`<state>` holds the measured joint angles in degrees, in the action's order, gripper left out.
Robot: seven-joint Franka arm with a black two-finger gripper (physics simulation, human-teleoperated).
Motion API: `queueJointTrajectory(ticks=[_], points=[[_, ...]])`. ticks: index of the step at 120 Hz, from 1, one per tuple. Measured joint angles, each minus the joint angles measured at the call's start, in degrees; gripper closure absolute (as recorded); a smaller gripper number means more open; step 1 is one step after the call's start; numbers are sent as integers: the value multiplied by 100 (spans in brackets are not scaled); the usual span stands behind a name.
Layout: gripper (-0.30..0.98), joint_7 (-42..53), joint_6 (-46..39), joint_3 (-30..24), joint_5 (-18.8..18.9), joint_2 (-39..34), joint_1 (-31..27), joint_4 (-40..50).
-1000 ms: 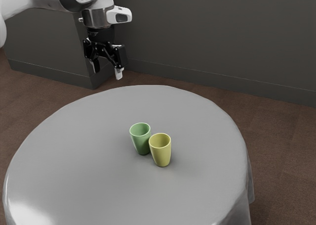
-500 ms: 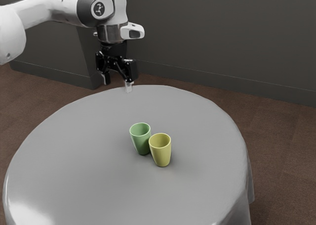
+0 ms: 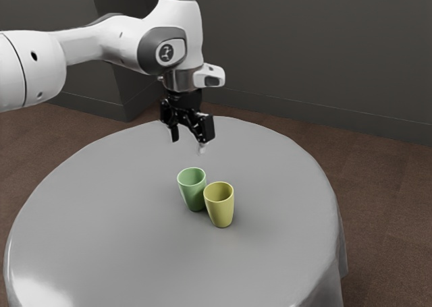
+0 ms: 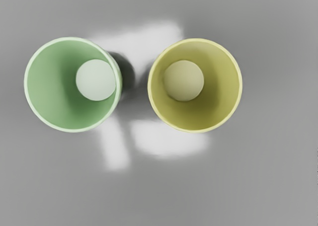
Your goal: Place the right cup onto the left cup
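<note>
Step in hand, as I judge it: the approach, ahead of any grasp. Landmark: green tapered cup [image 3: 192,191], upright on the table [image 3: 115,206]. I take it as your left cup, the one to be stacked on. Your task cup, the yellow tapered cup [image 3: 220,206], stands upright just beside the green tapered cup, a narrow gap between their rims in the wrist view.

Pincer [image 3: 189,144]: open, fingers apart, nothing between them; it hangs above the green tapered cup, clear of it.

Next move: you need to line up over the yellow one, turn the fingers so that neither jams into that gap, descend and close. Risk: you nudge the green tapered cup on the way down. Lift well above its rim before carrying across.

Change against half a second ago: the pincer is lower and much nearer the green tapered cup, having come from the exterior view's left. Both cups unmoved.
</note>
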<state>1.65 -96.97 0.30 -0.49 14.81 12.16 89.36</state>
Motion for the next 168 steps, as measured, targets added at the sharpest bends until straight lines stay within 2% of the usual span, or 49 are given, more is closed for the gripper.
queueJointTrajectory(ticks=[61, 111, 168], points=[[0, -714, -356, -118, -308, 361, 299, -24], [0, -1098, -473, -95, -318, 1002, 290, -393], [0, -1298, -755, -83, -326, 1448, 354, -397]])
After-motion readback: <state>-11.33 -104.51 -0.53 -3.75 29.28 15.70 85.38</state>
